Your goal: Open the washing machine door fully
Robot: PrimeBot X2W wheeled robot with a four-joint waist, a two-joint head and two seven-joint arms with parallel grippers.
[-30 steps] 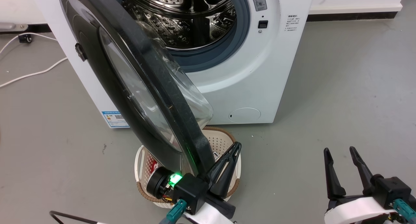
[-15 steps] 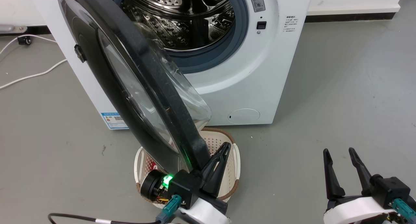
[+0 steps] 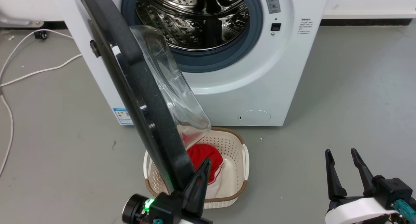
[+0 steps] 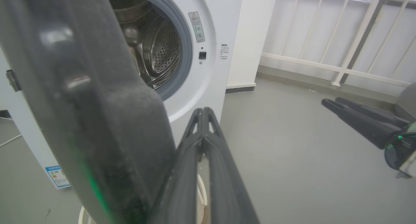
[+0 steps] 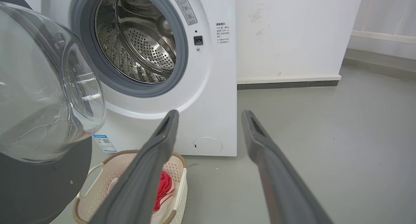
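The washing machine door (image 3: 152,120) stands swung out from the washing machine (image 3: 260,81), hinged at the machine's left side. Its black rim runs almost edge-on from the far left down toward the near middle, and its clear glass bowl (image 3: 169,84) bulges to the right, toward the open steel drum (image 3: 195,19). The left hand (image 3: 206,160) sits at the door's near, free edge, on the bowl side. In the left wrist view its two fingers are pressed together with nothing between them, and the door's rim lies just against their left flank, so this looks like a push rather than a grip. That is the relation that matters: the door is immediately to the left of the hand. The remaining swing also appears to go leftward and back toward the machine's side, so a sideways press from here should carry it on. The right hand (image 3: 340,151) hovers well apart at the near right, fingers spread and empty, much farther from the door. A cream laundry basket (image 3: 240,165) with a red garment (image 3: 203,154) sits on the floor under the door's lower edge, close below the left hand.
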